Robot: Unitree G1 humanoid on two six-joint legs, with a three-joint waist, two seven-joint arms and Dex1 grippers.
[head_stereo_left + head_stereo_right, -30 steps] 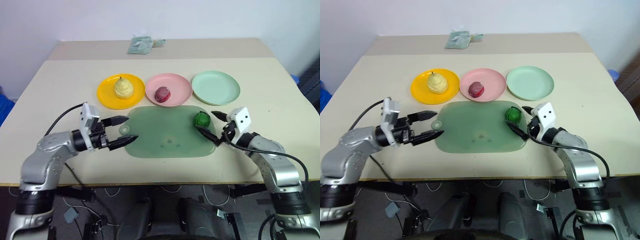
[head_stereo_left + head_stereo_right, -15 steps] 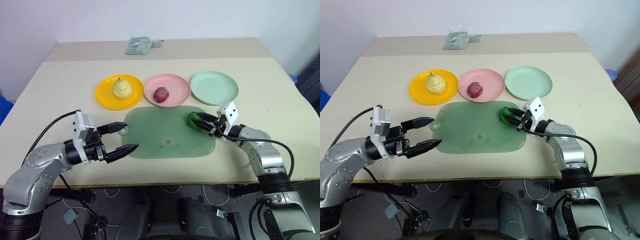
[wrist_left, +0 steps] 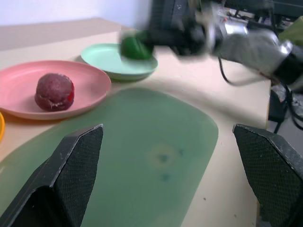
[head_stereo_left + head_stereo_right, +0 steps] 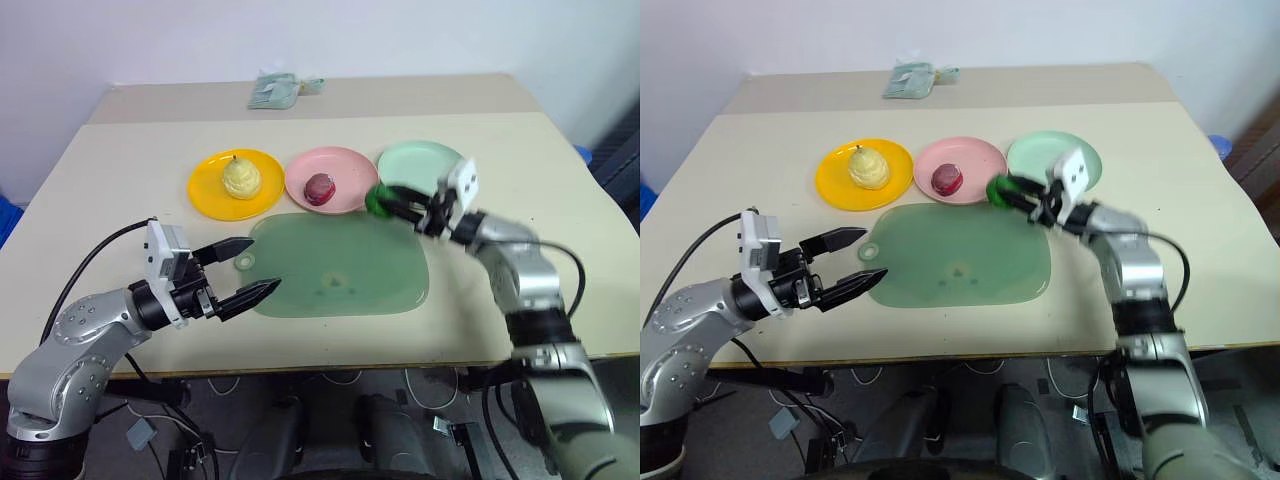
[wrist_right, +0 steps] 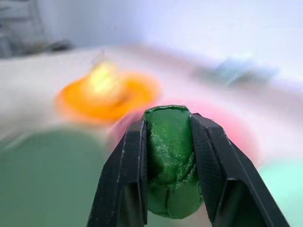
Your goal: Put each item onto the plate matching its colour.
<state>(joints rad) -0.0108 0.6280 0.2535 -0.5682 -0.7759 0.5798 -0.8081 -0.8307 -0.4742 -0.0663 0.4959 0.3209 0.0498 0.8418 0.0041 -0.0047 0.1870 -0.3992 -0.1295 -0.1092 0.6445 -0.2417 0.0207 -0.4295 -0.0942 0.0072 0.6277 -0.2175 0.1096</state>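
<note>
Three plates upper centre; pear [image 4: 241, 177] on yellow, red lump [image 4: 320, 187] on pink. Right gripper [image 4: 398, 203] clamps green ball [image 4: 378, 200], raised; pale green plate [image 4: 421, 165] just upper right of it. Left gripper [image 4: 243, 269] spread wide, empty, lower left.

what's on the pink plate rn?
The dark red lump sits on the pink plate, alone. The plate is mostly bare. The green ball, clamped in the right gripper, is beside the plate, not on it.

Yellow pear [image 4: 241, 178], red-purple lump [image 4: 320, 187], dark green ball [image 4: 378, 199], pale green plate [image 4: 412, 163].
</note>
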